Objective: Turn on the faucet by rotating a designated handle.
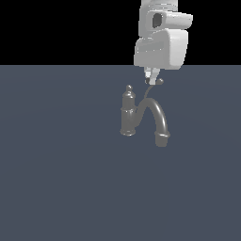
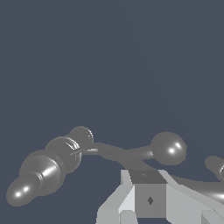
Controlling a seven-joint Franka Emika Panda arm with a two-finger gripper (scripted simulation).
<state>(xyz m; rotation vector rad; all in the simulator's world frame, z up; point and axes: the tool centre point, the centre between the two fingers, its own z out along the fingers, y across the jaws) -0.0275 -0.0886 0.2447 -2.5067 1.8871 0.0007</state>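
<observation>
The small grey faucet [image 1: 128, 115] stands upright on the floor, with a knob finial on top and a thick arched spout [image 1: 158, 117] curving toward the exterior view's right. The thin curved handle [image 1: 144, 100] rises from the body to a small ball tip [image 1: 158, 81]. My gripper [image 1: 151, 78] hangs straight down with its fingers together, their tips right beside the ball tip and holding nothing. In the wrist view the faucet body [image 2: 48, 168], the handle [image 2: 116, 153] and its ball tip [image 2: 169, 148] lie just past my fingertips [image 2: 148, 192].
The faucet stands on a flat dark blue-grey floor [image 1: 56, 179] that runs to a black background. The spout's end also shows at the edge of the wrist view [image 2: 216, 168].
</observation>
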